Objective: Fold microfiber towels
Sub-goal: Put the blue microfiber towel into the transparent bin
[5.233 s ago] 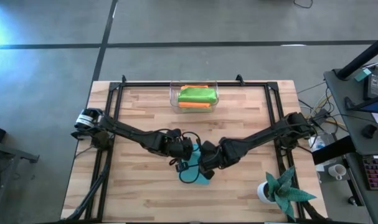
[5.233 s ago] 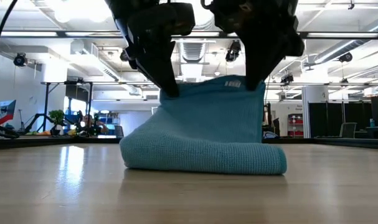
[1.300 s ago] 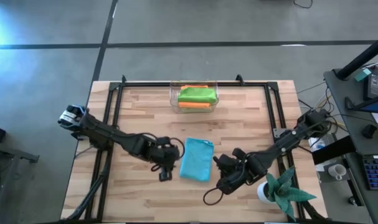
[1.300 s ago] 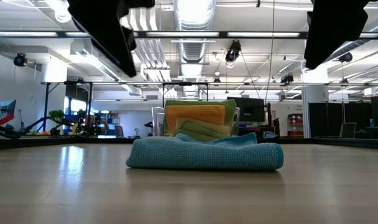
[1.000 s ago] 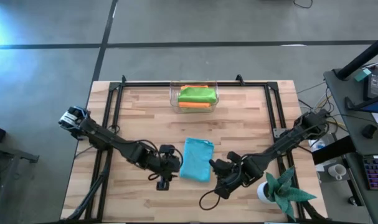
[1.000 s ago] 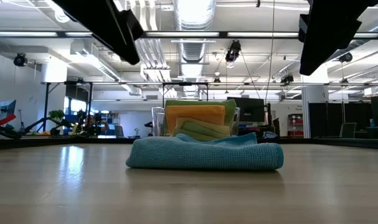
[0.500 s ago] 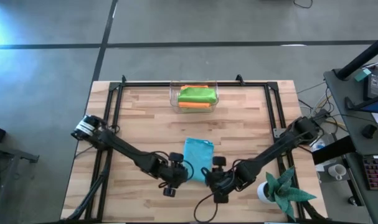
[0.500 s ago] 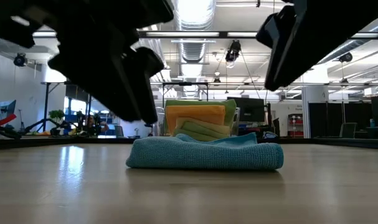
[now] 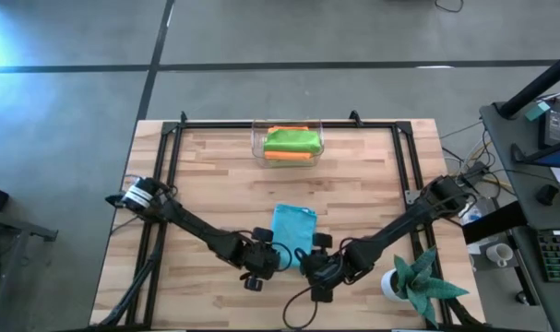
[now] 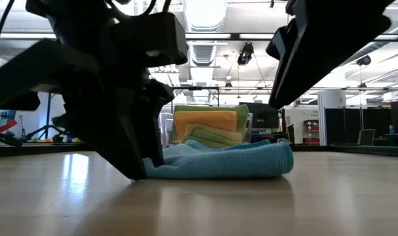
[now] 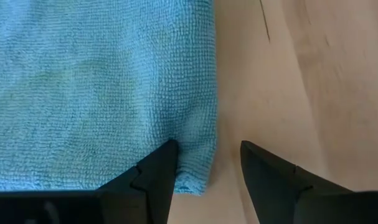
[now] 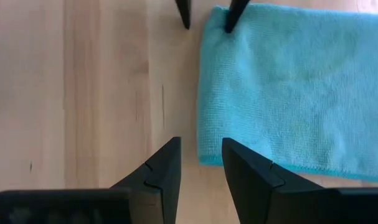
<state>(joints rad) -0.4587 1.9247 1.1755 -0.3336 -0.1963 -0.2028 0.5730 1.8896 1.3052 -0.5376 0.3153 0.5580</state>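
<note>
Both grippers — left [image 11: 204, 163] down at the table, right [image 12: 201, 163] still hovering above it — are, jaws parted and empty, at the blue towel's [image 9: 292, 232] near corners — another fold looks imminent.

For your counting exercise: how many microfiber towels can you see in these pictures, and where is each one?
4 visible. The light blue towel lies folded at the table's near middle. An orange, a yellow and a lime green towel sit stacked in the clear bin at the far edge; more may be hidden there.
</note>
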